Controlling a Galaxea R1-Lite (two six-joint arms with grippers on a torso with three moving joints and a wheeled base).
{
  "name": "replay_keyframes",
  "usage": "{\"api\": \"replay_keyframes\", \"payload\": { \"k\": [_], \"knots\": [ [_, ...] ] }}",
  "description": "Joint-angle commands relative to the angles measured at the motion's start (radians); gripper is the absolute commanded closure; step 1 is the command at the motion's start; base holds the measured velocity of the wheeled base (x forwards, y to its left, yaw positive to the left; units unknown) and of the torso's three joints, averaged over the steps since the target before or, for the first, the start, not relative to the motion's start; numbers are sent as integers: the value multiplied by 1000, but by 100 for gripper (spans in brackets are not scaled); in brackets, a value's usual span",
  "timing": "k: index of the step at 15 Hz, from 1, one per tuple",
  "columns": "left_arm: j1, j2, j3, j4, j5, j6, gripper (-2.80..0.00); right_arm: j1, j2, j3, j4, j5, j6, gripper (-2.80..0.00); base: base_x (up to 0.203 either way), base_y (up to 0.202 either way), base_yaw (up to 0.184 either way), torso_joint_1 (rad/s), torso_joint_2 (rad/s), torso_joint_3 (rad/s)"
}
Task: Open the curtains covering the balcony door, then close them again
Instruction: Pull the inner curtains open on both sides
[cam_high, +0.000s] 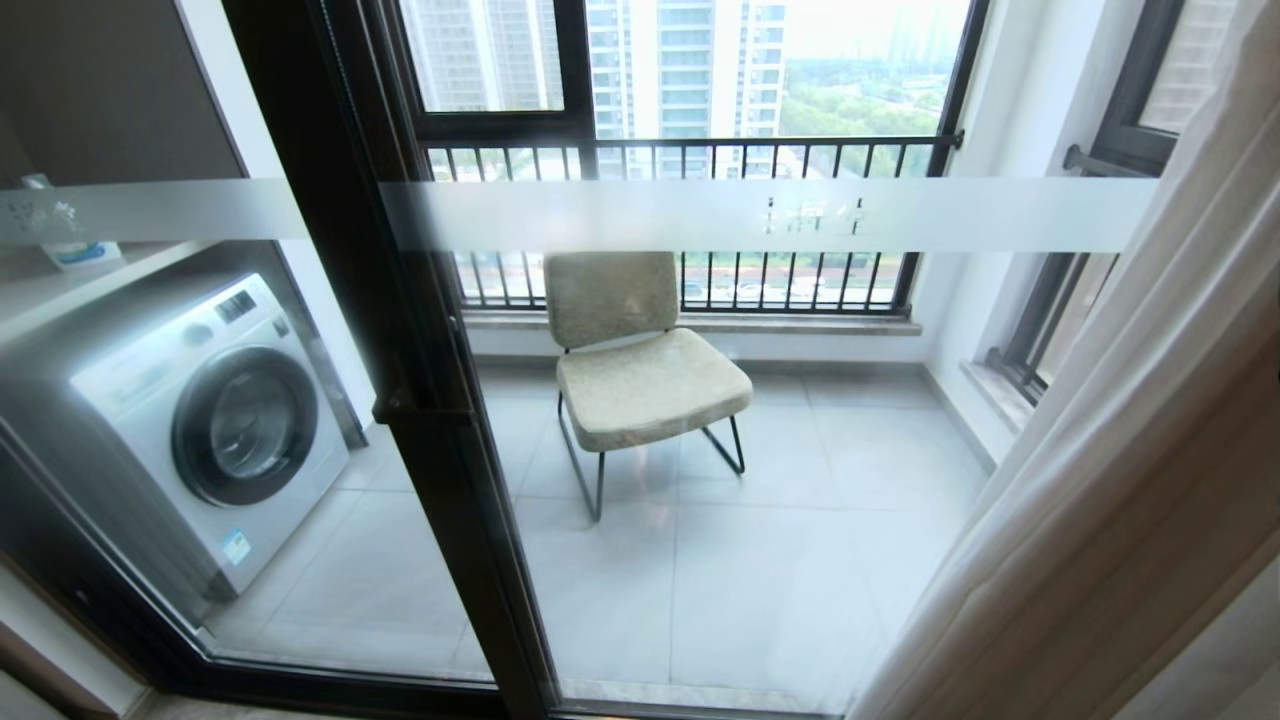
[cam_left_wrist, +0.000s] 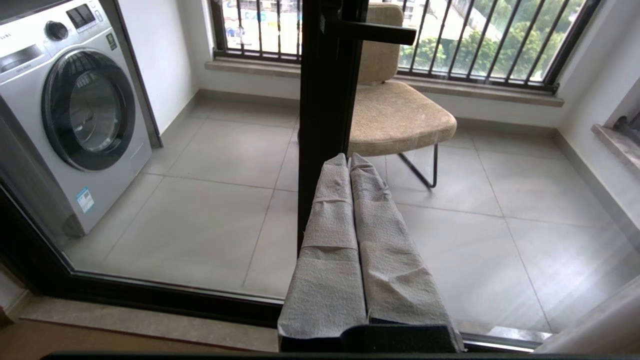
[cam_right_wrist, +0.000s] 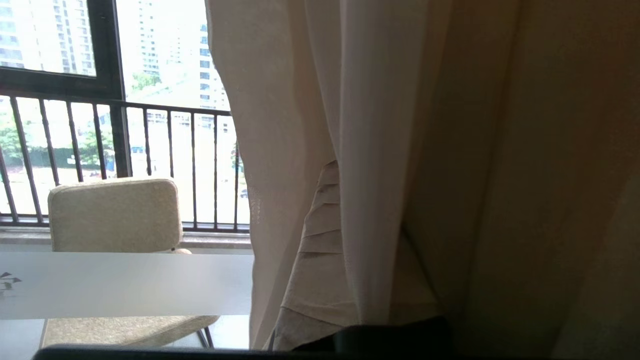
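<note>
A: Hanging gathered at the right side, the curtains are seen drawn off most of the balcony door, so that its glass is left uncovered. Both layers can be made out: a thin white sheer at the edge and a thicker beige fabric behind it.

B: And through the glass?

A: A frosted band is seen running across the panels, and a black handle is fixed to the dark central frame. Beyond the glass, a beige chair is placed on the tiled balcony floor, with a washing machine set well apart to its left. A black-railed outer window is seen behind the chair.

B: What is shown of the hands?

A: The left hand is held low before the door frame, its two cloth-wrapped fingers clenched together with nothing between them. The right hand is raised into the curtain folds. One padded finger is partly seen, draped over by the sheer. It is clenched, but whether fabric is caught in it cannot be told.
</note>
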Motion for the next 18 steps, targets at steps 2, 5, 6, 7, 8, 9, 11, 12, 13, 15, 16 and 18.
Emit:
{"api": "replay_keyframes", "payload": {
  "k": [2,5,6,7,8,9,11,12,13,15,16,18],
  "knots": [
    [1,0,0,-1,0,-1,0,4,-4,2,-5,1,-2,0,0,-198,-2,3,2,7],
    [1,0,0,-1,0,-1,0,4,-4,2,-5,2,-2,0,0,-189,0,0,1,2],
    [1,0,0,-1,0,0,0,4,-4,2,-4,2,-2,0,0,-195,-1,-1,2,2],
    [1,0,0,-1,0,-1,0,4,-4,2,-4,2,-2,0,0,-195,1,2,7,-2],
    [1,0,0,0,0,-1,0,4,-4,2,-4,2,-2,0,0,-190,1,2,5,2],
    [1,0,0,-1,0,-1,0,4,-4,2,-4,2,-2,0,0,-194,3,6,4,5],
    [1,0,0,-1,0,-1,0,4,-4,2,-4,2,-2,0,0,-190,0,2,4,2],
    [1,0,0,0,-1,0,0,4,-4,3,-4,1,-2,0,0,-190,1,5,2,6],
    [1,0,0,-1,-1,-1,0,4,-4,5,-4,1,-2,0,0,-192,0,7,2,3],
    [1,0,0,1,-1,1,0,4,-9,9,-5,1,-2,0,0,-194,-2,2,7,2],
    [1,0,0,1,-1,1,0,4,-13,9,-4,1,-3,0,0,-165,0,2,-2,7],
    [1,0,0,1,-1,1,0,3,-17,9,-2,0,-2,0,0,-87,3,5,1,3]
  ]
}}
